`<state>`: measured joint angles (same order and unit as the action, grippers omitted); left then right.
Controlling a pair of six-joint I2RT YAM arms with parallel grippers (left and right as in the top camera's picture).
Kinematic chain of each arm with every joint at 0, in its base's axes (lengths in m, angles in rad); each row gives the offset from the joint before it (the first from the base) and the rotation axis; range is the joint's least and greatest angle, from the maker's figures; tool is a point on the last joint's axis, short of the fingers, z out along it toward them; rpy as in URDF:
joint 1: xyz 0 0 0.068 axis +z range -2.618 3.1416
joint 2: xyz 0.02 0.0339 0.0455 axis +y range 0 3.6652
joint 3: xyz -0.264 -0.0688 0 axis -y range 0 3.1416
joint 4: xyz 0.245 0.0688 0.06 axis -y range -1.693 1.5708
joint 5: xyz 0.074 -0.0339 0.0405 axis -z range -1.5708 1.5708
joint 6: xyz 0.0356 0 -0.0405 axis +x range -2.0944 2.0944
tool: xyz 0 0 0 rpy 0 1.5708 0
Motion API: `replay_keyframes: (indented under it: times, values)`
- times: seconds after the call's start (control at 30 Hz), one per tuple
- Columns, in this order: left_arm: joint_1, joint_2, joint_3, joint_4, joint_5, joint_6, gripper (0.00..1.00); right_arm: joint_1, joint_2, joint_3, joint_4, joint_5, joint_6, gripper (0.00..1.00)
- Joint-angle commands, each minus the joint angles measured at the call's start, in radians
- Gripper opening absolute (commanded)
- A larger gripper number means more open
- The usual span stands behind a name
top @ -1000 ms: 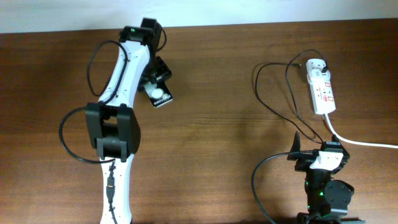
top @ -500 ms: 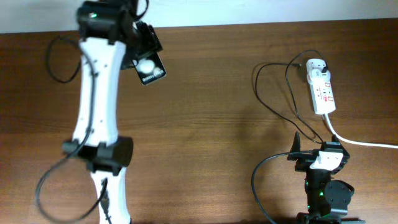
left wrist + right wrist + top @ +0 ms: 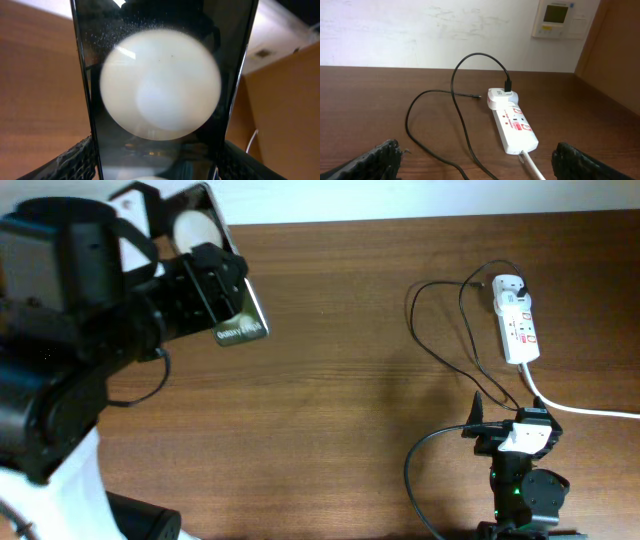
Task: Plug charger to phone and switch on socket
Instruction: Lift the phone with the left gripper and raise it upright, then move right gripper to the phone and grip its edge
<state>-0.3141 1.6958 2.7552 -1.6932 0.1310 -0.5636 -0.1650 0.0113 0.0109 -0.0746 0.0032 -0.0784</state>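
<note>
My left gripper (image 3: 205, 280) is shut on the black glossy phone (image 3: 238, 325) and holds it high above the table's far left, close to the overhead camera. In the left wrist view the phone (image 3: 160, 100) fills the frame between the fingers (image 3: 157, 167), with a big white round disc on it. The white socket (image 3: 517, 320) lies at the far right, with the charger's white plug head (image 3: 524, 283) in its far end. The thin black charger cable (image 3: 440, 350) loops left of it. My right gripper (image 3: 512, 430) is open and empty near the front, facing the socket (image 3: 512, 125) and cable (image 3: 455, 100).
The socket's thick white cord (image 3: 580, 410) runs off to the right edge. The charger's connector tip (image 3: 479, 97) lies on the table just left of the socket's far end. A wall with a thermostat panel (image 3: 557, 17) stands behind the table.
My left arm has lifted the phone off the table, up toward the overhead camera and to the left. The right arm, the socket and the cable have not moved.
</note>
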Motion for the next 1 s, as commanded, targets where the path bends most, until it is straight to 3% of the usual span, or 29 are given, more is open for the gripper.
replay_keyframes:
  times: [0.0, 0.37, 0.53, 0.83, 0.97]
  values:
    - [-0.011, 0.005, -0.124, 0.006, 0.011, -0.013, 0.61, -0.006, -0.005, -0.005, -0.005, 0.006, 0.004, 0.99]
    - [-0.011, 0.006, -0.703, 0.177, 0.068, -0.068, 0.6, -0.006, -0.005, -0.005, -0.005, 0.006, 0.004, 0.99]
    - [-0.012, 0.006, -0.861, 0.217, 0.076, -0.075, 0.6, -0.006, -0.005, -0.005, -0.005, 0.006, 0.004, 0.99]
    - [-0.012, 0.01, -1.239, 0.505, 0.211, -0.077, 0.59, -0.006, -0.005, -0.005, -0.005, 0.006, 0.004, 0.99]
    - [-0.012, 0.01, -1.269, 0.575, 0.248, -0.139, 0.59, -0.005, -0.005, -0.005, -0.005, -0.012, 0.023, 0.99]
